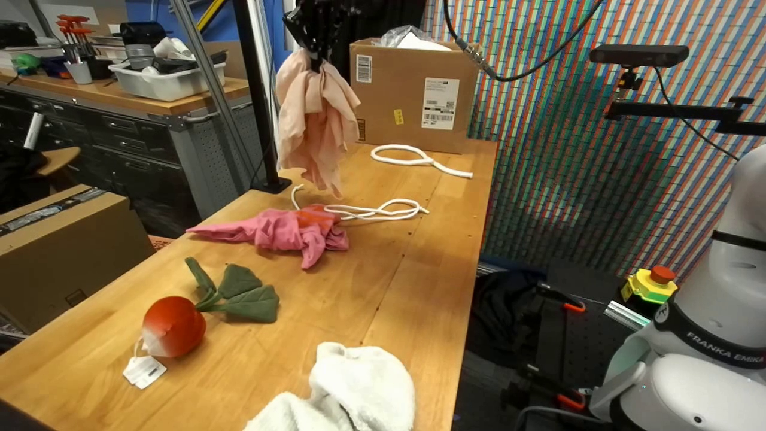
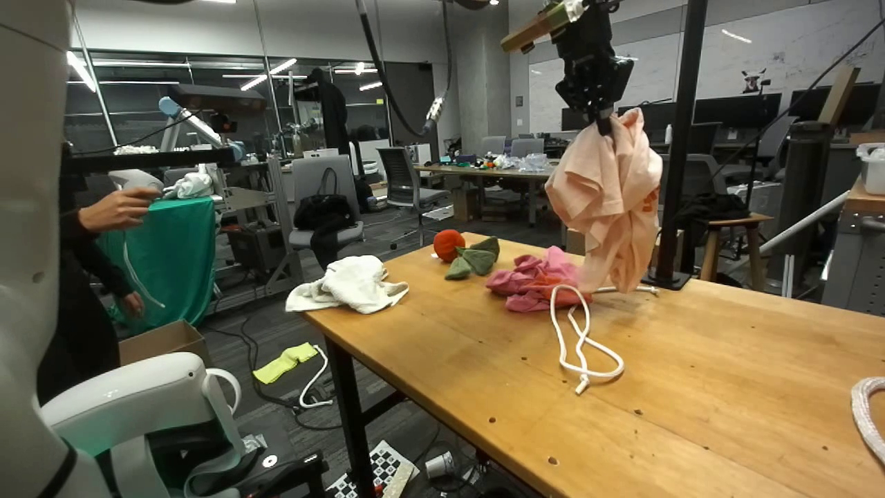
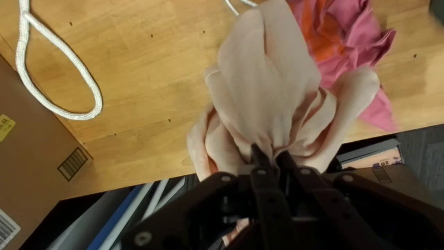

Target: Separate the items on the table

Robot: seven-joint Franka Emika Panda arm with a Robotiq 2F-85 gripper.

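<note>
My gripper [image 1: 315, 64] is shut on a pale peach cloth [image 1: 317, 120], which hangs bunched in the air. In the wrist view, both fingertips [image 3: 270, 152] pinch the cloth [image 3: 267, 86]. The cloth's lower end is over or near a crumpled pink cloth [image 1: 278, 230] with an orange patch; contact is unclear. A white rope [image 1: 389, 212] lies beside the pink cloth, partly under or behind it. Another white rope loop [image 1: 401, 160] lies farther along the table. A red plush vegetable [image 1: 173, 326] with green leaves [image 1: 242, 293] and a white towel [image 1: 365, 383] lie toward the opposite end.
A large cardboard box [image 1: 413, 96] stands at one table end, beyond the rope loop. A black post [image 2: 681, 152] rises from the table edge close to the held cloth. Another cardboard box [image 1: 66, 251] is beside the table. A person's hand [image 2: 121, 207] shows behind the robot base.
</note>
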